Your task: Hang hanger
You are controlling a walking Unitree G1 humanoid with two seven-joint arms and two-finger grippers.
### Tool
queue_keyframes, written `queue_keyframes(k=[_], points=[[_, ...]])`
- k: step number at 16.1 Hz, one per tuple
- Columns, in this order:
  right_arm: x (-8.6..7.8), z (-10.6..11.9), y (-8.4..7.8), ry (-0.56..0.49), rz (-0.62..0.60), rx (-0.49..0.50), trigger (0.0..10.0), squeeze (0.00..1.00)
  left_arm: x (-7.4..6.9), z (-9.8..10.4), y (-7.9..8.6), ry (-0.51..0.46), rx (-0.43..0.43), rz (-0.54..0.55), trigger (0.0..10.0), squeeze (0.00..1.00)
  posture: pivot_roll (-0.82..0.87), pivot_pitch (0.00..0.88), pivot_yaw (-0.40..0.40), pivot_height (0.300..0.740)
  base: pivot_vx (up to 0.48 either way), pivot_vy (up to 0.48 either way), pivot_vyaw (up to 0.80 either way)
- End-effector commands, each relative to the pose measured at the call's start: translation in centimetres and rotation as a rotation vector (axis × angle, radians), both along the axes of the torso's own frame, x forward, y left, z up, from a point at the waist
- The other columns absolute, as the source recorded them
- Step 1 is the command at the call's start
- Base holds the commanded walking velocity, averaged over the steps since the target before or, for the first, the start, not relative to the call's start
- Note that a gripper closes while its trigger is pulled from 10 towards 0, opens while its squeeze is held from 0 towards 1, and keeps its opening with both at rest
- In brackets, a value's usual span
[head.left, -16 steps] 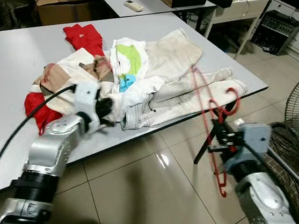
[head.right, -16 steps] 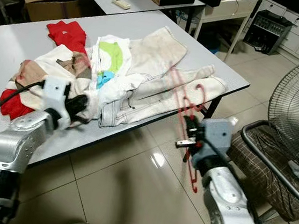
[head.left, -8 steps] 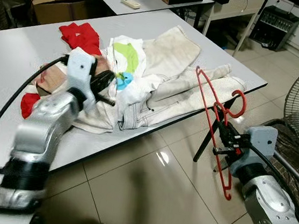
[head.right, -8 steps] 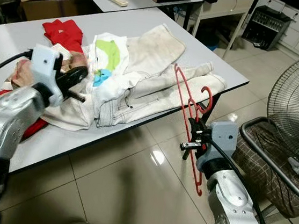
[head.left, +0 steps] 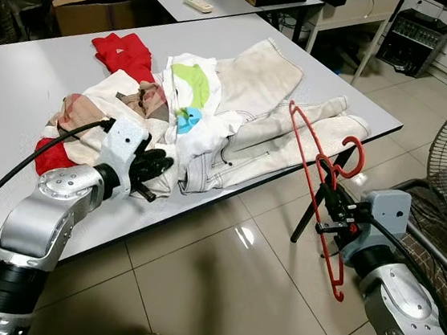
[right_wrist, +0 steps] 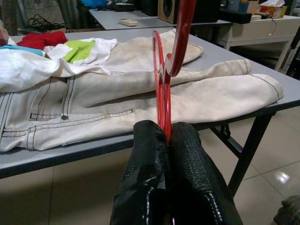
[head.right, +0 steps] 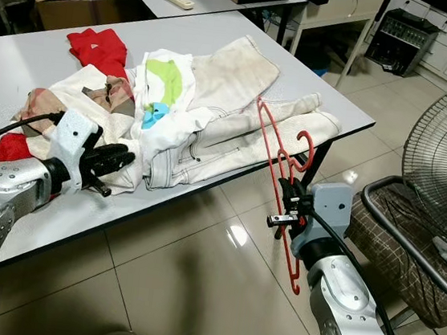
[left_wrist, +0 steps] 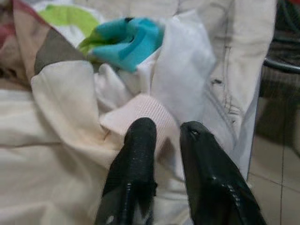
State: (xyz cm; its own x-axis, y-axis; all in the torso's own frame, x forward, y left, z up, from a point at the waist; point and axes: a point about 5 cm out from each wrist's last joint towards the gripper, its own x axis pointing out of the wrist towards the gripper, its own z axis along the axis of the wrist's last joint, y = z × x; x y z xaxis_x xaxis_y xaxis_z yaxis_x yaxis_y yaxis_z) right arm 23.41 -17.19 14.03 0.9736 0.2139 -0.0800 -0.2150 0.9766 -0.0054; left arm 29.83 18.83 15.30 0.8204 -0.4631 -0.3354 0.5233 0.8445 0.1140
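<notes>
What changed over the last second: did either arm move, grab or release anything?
The left gripper, raised over the clothes pile half a second ago, has dropped back to the pile's near edge, jaws slightly apart at a pale cuff, holding nothing. The right gripper stays shut on the red hanger beside the table.

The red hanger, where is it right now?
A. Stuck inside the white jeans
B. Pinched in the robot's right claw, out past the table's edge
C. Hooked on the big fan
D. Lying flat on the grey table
B: the right claw is shut on the red hanger, holding it up in the air beside the grey table, above the tiled floor, not touching the white jeans.
</notes>
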Motion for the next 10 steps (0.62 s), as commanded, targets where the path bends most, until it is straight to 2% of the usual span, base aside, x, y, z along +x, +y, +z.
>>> queue_keyframes(k=[1, 2, 3, 5, 6, 9, 10], points=[[-0.2, 0.3, -0.1, -0.013, 0.001, 0.001, 10.0, 0.0, 0.0, -0.4, 0.3, 0.021, 0.025, 0.029, 10.0, 1.0, 0.07, 0.036, 0.031, 0.74, 0.0, 0.0, 0.0], [-0.1, 0.3, 0.0, -0.015, 0.0, 0.002, 10.0, 0.0, 0.2, -0.7, 0.6, 0.041, 0.034, 0.078, 10.0, 1.0, 0.07, 0.035, 0.032, 0.74, 0.0, 0.0, 0.0], [-0.1, 0.3, 0.0, -0.016, 0.0, 0.002, 10.0, 0.0, 0.2, -0.8, 0.5, 0.046, 0.036, 0.08, 10.0, 1.0, 0.07, 0.034, 0.032, 0.74, 0.0, 0.0, 0.0], [-0.1, 0.3, 0.0, -0.016, 0.001, 0.002, 10.0, 0.0, 0.0, -1.3, 0.3, 0.09, -0.004, 0.103, 10.0, 1.0, 0.07, 0.034, 0.033, 0.74, 0.0, 0.0, 0.0], [-0.1, 0.3, 0.0, -0.015, 0.002, 0.002, 10.0, 0.0, -0.2, -1.6, 0.3, 0.112, -0.001, 0.115, 10.0, 0.0, 0.07, 0.034, 0.033, 0.74, 0.0, 0.0, 0.0], [-0.1, 0.3, 0.1, -0.015, 0.003, 0.002, 10.0, 0.0, -0.5, -2.0, -0.2, 0.149, -0.045, 0.122, 10.0, 0.0, 0.08, 0.034, 0.033, 0.74, 0.0, 0.0, 0.0], [0.0, 0.3, 0.1, -0.015, 0.004, 0.003, 10.0, 0.0, -0.8, -2.1, -0.9, 0.159, -0.068, 0.095, 10.0, 0.0, 0.08, 0.034, 0.033, 0.74, 0.0, 0.0, 0.0]])
